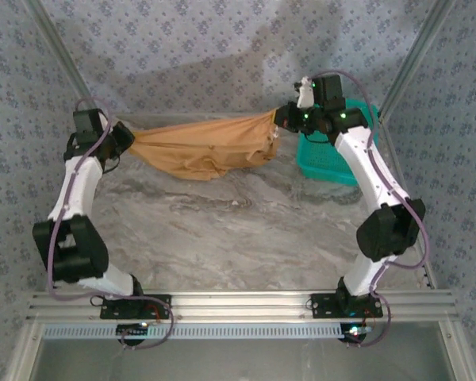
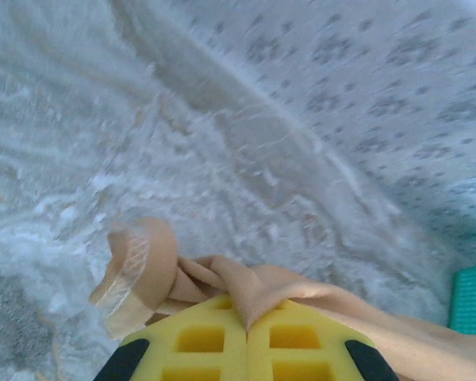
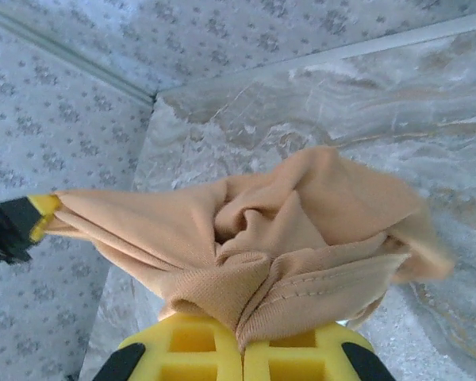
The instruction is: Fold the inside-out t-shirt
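Your left claw (image 2: 247,333) is clamped on one bunched edge of the inside-out t-shirt (image 1: 198,151) and your right claw (image 3: 242,345) on the opposite edge. The shirt hangs strung between them, sagging toward the worktop (image 1: 222,230), probably to pull it open before laying it flat. A teal basket (image 1: 327,163) sits beyond.
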